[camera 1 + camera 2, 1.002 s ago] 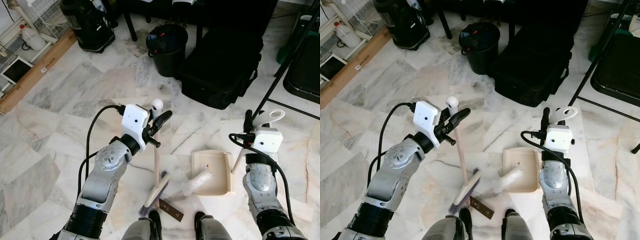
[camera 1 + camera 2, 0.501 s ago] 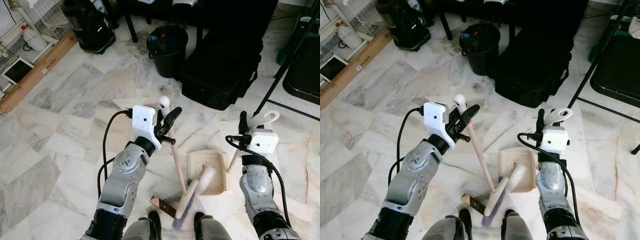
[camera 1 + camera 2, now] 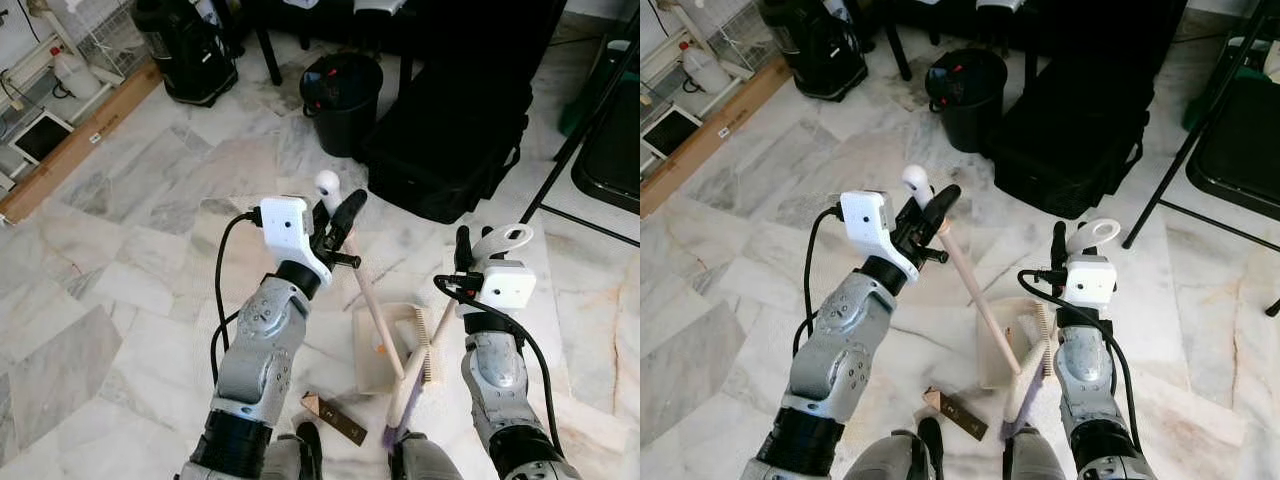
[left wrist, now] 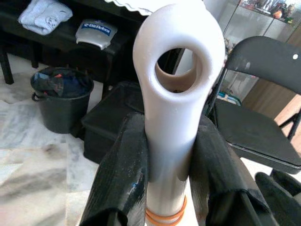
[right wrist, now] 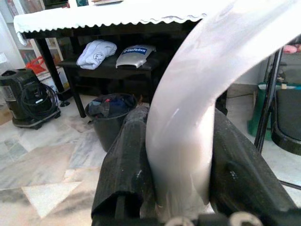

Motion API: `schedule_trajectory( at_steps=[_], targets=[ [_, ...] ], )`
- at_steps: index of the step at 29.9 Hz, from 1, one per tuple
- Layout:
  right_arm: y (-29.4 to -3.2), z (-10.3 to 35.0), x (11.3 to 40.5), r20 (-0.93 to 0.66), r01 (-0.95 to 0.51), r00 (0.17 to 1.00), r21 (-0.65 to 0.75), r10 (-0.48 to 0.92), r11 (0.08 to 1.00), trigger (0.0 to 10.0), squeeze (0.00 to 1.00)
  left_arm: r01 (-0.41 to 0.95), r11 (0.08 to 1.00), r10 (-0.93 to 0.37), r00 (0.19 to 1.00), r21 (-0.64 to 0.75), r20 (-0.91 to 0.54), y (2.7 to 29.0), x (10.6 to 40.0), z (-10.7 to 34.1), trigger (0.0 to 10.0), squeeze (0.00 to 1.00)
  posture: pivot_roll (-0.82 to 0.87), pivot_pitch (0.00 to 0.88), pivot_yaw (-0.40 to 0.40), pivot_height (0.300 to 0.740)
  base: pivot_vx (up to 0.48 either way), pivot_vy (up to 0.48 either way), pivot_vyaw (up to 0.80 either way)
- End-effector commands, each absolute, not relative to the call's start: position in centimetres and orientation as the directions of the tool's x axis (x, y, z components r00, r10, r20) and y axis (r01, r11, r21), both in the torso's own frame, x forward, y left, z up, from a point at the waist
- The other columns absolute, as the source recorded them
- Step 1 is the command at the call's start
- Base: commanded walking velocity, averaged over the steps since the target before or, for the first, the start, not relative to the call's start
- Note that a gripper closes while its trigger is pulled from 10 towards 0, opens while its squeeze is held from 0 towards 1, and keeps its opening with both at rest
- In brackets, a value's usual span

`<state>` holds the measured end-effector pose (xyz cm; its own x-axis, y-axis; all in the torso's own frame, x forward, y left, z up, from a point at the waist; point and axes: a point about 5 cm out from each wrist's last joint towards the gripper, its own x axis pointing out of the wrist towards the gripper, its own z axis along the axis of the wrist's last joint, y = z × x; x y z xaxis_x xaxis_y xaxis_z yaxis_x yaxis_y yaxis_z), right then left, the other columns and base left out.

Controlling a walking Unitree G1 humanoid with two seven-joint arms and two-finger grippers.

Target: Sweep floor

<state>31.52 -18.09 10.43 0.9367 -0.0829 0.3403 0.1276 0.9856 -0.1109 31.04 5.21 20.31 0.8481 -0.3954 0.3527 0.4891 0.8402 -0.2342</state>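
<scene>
The broom [image 3: 372, 300] is held near its white top end by the left gripper [image 3: 338, 222], whose fingers [image 4: 123, 174] are closed against both sides of the handle. The shaft slants down to the right, and the broom head [image 3: 412, 375] rests at the near right edge of the dustpan [image 3: 378, 345], on the marble floor [image 3: 120, 260] just ahead of the robot's feet. The dustpan's upright white handle [image 3: 500, 240] is clamped in the right gripper [image 3: 466, 250], closed around it.

The step in hand is judged to be the drawing of debris into the pan. It would be done well if the pan's lip were kept flat on the floor and the pan held steady, while the bristles are pulled in short, light strokes toward the pan mouth. A brown strip [image 3: 335, 418] lies on the floor near the feet, left of the pan, and would need to be gathered.

Whether the orange speck inside the pan is debris cannot be determined. The bristle ends are partly cut off by the robot's leg. It cannot be confirmed that the pan's lip touches the floor. A black bin [image 3: 342, 100] and a black case [image 3: 450, 130] stand close together, on the far side.
</scene>
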Motion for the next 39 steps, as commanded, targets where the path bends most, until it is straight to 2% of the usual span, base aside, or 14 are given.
schedule_trajectory(
  at_steps=[1, 6, 14, 18, 23, 27, 34, 36, 37, 39],
  targets=[
    [-17.0, 9.3, 31.3, 0.287, 0.111, 0.954, -0.062, -0.089, 0.992, 10.0, 0.0, 0.485, 0.848, -0.375, 0.833, -0.212, 0.407, 6.3, 31.4, 21.2, 10.0, 0.0, 0.06, 0.142, 0.181, 0.74, 0.0, 0.0, 0.0],
    [-17.3, 9.2, 30.9, 0.295, 0.121, 0.951, -0.069, -0.095, 0.99, 10.0, 0.0, 0.456, 0.886, -0.373, 0.812, -0.087, 0.449, 8.1, 31.9, 22.7, 10.0, 0.0, 0.04, 0.085, 0.182, 0.74, 0.0, 0.0, 0.0],
    [-18.0, 9.4, 29.8, 0.33, 0.186, 0.931, -0.054, -0.158, 0.981, 10.0, 0.0, 0.431, 0.902, -0.376, 0.775, 0.01, 0.508, 9.6, 31.8, 24.5, 10.0, 0.0, 0.01, 0.0, 0.2, 0.74, 0.0, 0.0, 0.0],
    [-18.0, 10.3, 29.8, 0.364, 0.199, 0.916, -0.055, -0.166, 0.978, 10.0, 0.0, 0.401, 0.915, -0.366, 0.769, 0.05, 0.524, 10.2, 31.8, 24.8, 10.0, 0.0, 0.0, 0.0, 0.193, 0.74, 0.0, 0.0, 0.0],
    [-17.7, 12.4, 29.7, 0.437, 0.223, 0.88, -0.038, -0.184, 0.974, 10.0, 0.0, 0.312, 0.941, -0.334, 0.8, 0.13, 0.499, 11.9, 32.1, 23.8, 10.0, 0.0, -0.02, 0.0, 0.199, 0.74, 0.0, 0.0, 0.0],
    [-17.6, 13.5, 29.2, 0.473, 0.244, 0.857, -0.023, -0.205, 0.969, 10.0, 0.0, 0.266, 0.955, -0.297, 0.822, 0.133, 0.487, 13.3, 32.0, 22.8, 10.0, 0.0, -0.03, 0.0, 0.199, 0.74, 0.0, 0.0, 0.0],
    [-16.4, 15.4, 29.5, 0.474, 0.215, 0.856, 0.037, -0.206, 0.976, 10.0, 0.0, 0.1, 0.991, -0.132, 0.88, 0.094, 0.456, 16.9, 31.3, 20.2, 10.0, 0.0, -0.04, 0.0, 0.134, 0.74, 0.0, 0.0, 0.0],
    [-15.7, 16.1, 29.8, 0.477, 0.187, 0.86, 0.04, -0.183, 0.982, 10.0, 0.0, 0.017, 0.999, -0.037, 0.901, 0.05, 0.432, 18.3, 31.1, 18.9, 10.0, 0.0, -0.04, 0.0, 0.118, 0.74, 0.0, 0.0, 0.0],
    [-15.2, 16.7, 30.0, 0.481, 0.162, 0.862, 0.041, -0.162, 0.986, 10.0, 0.0, -0.023, 1.0, 0.027, 0.916, -0.014, 0.401, 19.1, 30.8, 17.8, 10.0, 0.0, -0.04, 0.0, 0.104, 0.74, 0.0, 0.0, 0.0],
    [-14.9, 17.0, 30.2, 0.483, 0.142, 0.864, 0.041, -0.144, 0.989, 10.0, 0.0, -0.034, 0.999, 0.045, 0.923, -0.036, 0.383, 19.4, 30.5, 17.0, 10.0, 0.0, -0.04, 0.0, 0.094, 0.74, 0.0, 0.0, 0.0]
  ],
)
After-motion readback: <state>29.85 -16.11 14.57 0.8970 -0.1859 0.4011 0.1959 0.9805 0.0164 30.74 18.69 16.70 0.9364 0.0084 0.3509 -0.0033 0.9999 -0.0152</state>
